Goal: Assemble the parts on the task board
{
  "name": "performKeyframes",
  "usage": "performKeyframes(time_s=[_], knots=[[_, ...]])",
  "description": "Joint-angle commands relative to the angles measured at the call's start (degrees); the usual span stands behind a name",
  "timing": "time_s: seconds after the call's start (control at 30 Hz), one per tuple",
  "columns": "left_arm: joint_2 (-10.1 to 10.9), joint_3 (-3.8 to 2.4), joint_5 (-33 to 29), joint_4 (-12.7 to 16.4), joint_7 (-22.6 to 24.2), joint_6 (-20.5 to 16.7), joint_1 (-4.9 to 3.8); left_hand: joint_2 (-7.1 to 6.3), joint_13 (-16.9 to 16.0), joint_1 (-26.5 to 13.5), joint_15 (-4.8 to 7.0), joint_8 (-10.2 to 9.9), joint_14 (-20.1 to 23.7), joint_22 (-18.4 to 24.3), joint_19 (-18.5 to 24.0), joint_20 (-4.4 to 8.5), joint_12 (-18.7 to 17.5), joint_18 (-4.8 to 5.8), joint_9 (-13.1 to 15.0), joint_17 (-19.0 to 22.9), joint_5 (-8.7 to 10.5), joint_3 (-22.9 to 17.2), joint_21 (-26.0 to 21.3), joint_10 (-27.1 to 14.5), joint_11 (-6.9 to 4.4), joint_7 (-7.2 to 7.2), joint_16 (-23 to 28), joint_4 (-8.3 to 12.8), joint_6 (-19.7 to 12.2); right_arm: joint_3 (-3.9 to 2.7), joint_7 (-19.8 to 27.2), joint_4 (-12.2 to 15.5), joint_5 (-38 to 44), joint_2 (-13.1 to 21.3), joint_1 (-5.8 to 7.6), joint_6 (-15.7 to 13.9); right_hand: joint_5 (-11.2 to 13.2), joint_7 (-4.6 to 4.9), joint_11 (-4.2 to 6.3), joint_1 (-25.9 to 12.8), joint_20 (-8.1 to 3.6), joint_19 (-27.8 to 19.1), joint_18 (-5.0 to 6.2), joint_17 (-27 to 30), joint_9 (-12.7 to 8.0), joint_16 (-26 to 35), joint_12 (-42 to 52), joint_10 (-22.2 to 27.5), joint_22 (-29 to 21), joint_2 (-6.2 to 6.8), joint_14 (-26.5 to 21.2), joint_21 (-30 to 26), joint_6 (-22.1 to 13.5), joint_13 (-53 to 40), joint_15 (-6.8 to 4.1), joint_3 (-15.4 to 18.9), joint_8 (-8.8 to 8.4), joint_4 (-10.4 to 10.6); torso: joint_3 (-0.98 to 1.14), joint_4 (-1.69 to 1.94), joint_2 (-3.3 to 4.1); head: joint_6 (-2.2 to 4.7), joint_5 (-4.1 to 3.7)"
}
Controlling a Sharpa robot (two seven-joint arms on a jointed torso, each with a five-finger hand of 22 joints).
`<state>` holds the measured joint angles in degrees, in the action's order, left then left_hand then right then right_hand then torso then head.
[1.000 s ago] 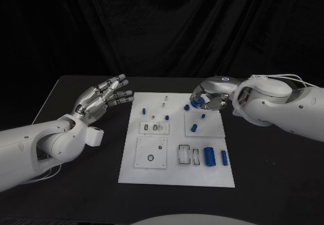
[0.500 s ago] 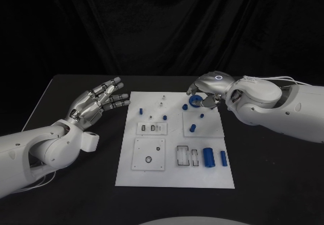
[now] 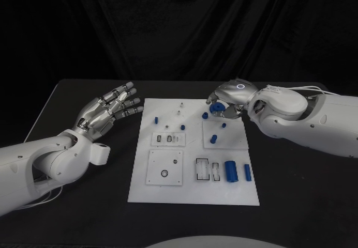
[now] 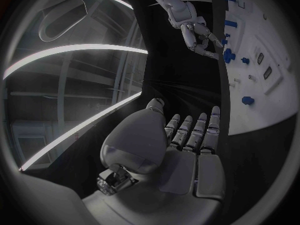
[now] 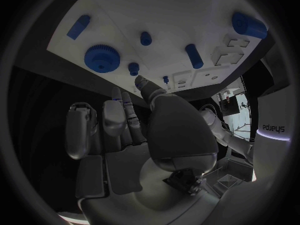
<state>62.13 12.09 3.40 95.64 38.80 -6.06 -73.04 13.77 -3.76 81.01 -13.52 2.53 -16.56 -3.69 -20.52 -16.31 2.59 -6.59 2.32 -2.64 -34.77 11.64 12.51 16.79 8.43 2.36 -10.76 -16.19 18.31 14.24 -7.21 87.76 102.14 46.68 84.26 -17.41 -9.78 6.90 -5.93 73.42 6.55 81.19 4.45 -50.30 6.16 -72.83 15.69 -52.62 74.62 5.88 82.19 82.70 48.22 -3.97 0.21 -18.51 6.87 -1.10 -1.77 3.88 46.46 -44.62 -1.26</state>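
Note:
The white task board [image 3: 192, 187] lies in the middle of the table. A blue gear [image 3: 216, 108] sits at its far right corner. My right hand [image 3: 228, 101] hovers just over and behind the gear, fingers loosely bent and holding nothing. In the right wrist view the gear [image 5: 102, 58] lies free on the board [image 5: 181, 15], apart from the fingertips [image 5: 140, 80]. My left hand [image 3: 109, 108] is raised left of the board, palm sideways and fingers spread, empty. The left wrist view shows that hand [image 4: 181, 145], with the right hand [image 4: 200, 37] beyond it.
Small blue pegs [image 3: 157, 121] [image 3: 206, 117] [image 3: 214, 139] stand on the board's far half. Two blue cylinders [image 3: 231, 172] [image 3: 247, 174] lie at its near right beside rectangular slots [image 3: 203, 169]. Inset plates [image 3: 167, 168] occupy its left side. Black table [image 3: 298, 196] surrounds the board.
The right hand has come down a little near the gear, which stays at the board's corner. The left hand has shifted slightly outward and stays spread.

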Motion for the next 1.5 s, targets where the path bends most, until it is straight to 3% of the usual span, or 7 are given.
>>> performKeyframes(time_s=[0.03,0.23,0.5,0.7,1.5], knots=[[-0.04,-0.02,0.49,0.15,16.09,1.1,-0.09,0.03,0.06,0.48,0.18,-0.24,1.23,0.17,1.13,0.03,-0.36,-0.36,-0.05,0.15,-0.36,-0.54,-0.6,-0.4,-0.14,-0.05,0.67,0.02,-0.34,-0.06,-0.4,-0.51,0.27,-0.41,-0.29,-1.18,-0.93,-0.13,0.02,0.56,0.12,0.16,-0.96,-0.12,-0.08,0.05,-0.45,-0.04,0.11,-0.48,0.13,0.16,0.37,0.0,0.45,0.23,-0.48,0.11,-0.04,-0.11,0.09,-0.21,-0.05],[-0.37,-0.01,0.49,-0.15,16.04,1.57,-0.08,-0.04,0.2,0.35,1.19,-0.25,5.36,0.53,4.26,0.23,-0.47,-1.13,-0.06,0.56,-0.39,-1.0,-2.3,-1.45,-0.54,-0.07,2.98,0.07,-0.53,-0.06,0.66,-2.4,0.14,-1.61,-0.87,-2.34,-1.54,-0.03,-0.04,0.97,0.28,0.17,-0.95,-0.28,-0.16,0.01,-0.5,-0.39,0.16,-0.67,0.15,0.15,0.24,-0.01,0.6,0.21,-0.82,0.17,-0.01,0.05,0.24,0.0,-0.3],[-0.53,0.0,0.5,-0.43,15.8,2.18,-0.07,0.04,0.29,0.36,1.21,-0.26,5.8,0.59,5.0,0.2,-0.54,-1.26,-0.07,0.57,-0.44,-1.19,-2.7,-1.96,-0.61,0.17,3.18,0.11,-0.59,-0.06,1.74,-4.83,0.1,-3.12,-1.47,-2.88,-1.86,0.0,-0.1,1.24,0.43,0.14,-0.94,-0.26,-0.27,0.05,-0.51,-0.78,0.15,-0.89,0.1,0.12,-0.08,-0.02,0.72,0.18,-1.24,0.32,-0.11,-0.08,0.29,0.19,-0.28],[-0.6,0.01,0.5,-0.54,15.64,2.42,-0.07,0.23,0.34,0.9,0.89,-0.23,5.29,0.44,4.81,-0.12,-0.55,-1.36,-0.05,0.43,-0.8,-1.88,-2.51,-2.35,-0.7,0.88,2.72,0.61,-0.53,-0.06,2.46,-6.11,0.09,-4.02,-2.01,-3.09,-1.86,0.04,-0.09,1.33,0.52,0.14,-0.94,-0.4,-0.34,0.02,-0.4,-1.35,0.24,-1.09,0.06,0.12,-0.3,-0.06,0.79,0.16,-1.54,0.53,-0.04,0.02,0.19,0.28,-0.35],[-1.26,0.01,0.5,-1.52,14.85,3.89,-0.04,0.36,0.26,1.93,0.6,-0.28,4.87,0.22,4.2,-0.31,-0.5,-1.32,-0.09,0.36,-1.59,-3.39,-2.06,-2.41,-0.41,1.23,2.24,1.79,-0.83,-0.07,4.69,-7.45,-1.65,-5.55,-2.94,-2.17,-2.57,0.06,-0.14,2.36,0.68,0.18,-0.99,-0.94,0.2,-0.15,-0.7,-2.57,0.63,-1.55,-0.02,0.16,2.17,0.07,0.91,-0.55,-0.98,0.92,0.01,-0.17,0.28,0.33,-0.11]])
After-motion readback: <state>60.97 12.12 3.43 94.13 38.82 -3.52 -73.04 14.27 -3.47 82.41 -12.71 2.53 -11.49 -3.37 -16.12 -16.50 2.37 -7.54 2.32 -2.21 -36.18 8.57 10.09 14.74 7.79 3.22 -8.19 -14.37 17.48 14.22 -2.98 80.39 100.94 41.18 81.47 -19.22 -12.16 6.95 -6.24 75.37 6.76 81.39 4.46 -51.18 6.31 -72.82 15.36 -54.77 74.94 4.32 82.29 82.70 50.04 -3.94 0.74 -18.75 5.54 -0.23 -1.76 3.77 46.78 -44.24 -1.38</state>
